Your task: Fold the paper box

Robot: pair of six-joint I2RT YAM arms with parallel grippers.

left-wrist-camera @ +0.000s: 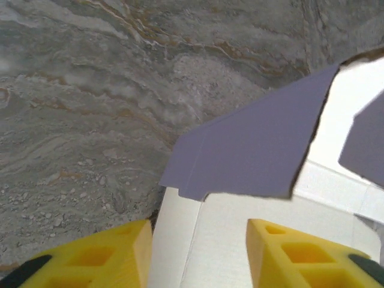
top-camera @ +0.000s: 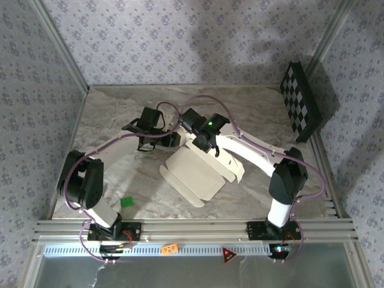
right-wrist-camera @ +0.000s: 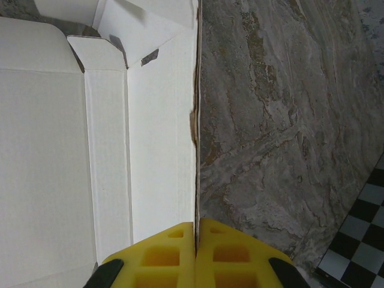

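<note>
Few folds done, paper box (top-camera: 189,174) mostly flat on desk (top-camera: 108,120) w/ right hand (right-wrist-camera: 196,231) pinching 1 raised wall, left hand (left-wrist-camera: 198,231) spread.

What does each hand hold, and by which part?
The right hand pinches the paper box by an upright panel's edge; the left hand is open.

We see a grey marbled tabletop (top-camera: 258,114), the cream-white paper box (top-camera: 192,171) spread at its middle, a small green block (top-camera: 126,202) near the left front edge, a checkerboard panel (top-camera: 300,102) at the far right corner
</note>
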